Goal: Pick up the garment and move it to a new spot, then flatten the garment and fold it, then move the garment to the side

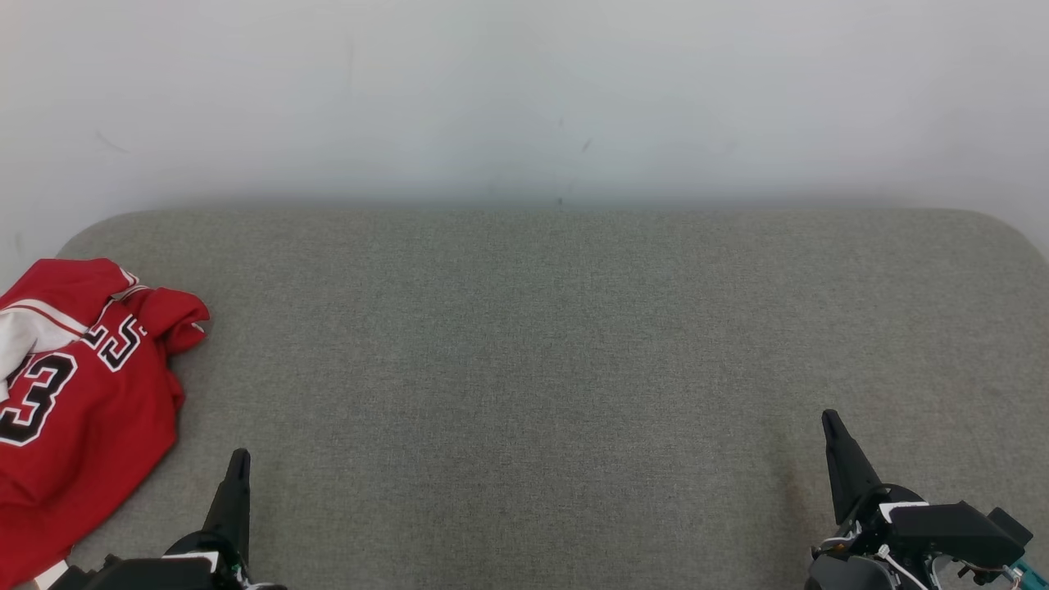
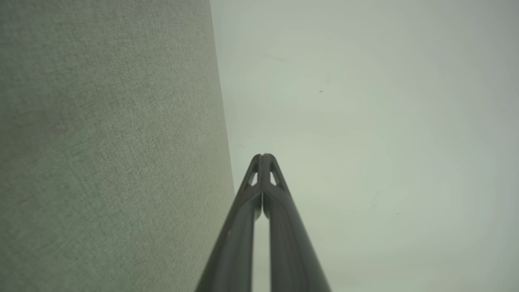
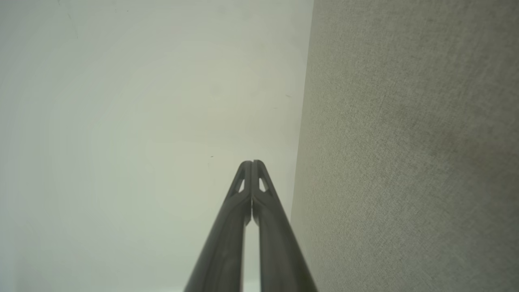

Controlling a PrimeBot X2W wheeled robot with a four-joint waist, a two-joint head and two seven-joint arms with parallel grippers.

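Our left gripper (image 1: pixel 238 460) and right gripper (image 1: pixel 831 422) both have their fingers pressed fully together and hold nothing. The crumpled red jersey (image 1: pixel 90 410) lies on the grey fabric surface (image 1: pixel 524 344) just left of our left gripper, not touching it, and well apart from our right gripper.

A grey woven-fabric surface (image 1: pixel 541 344) with rounded far corners spans the view. At its left end lies a crumpled red garment (image 1: pixel 90 410) with black-and-white lettering and a white patch. The frame cuts it off, so it possibly overhangs the edge.
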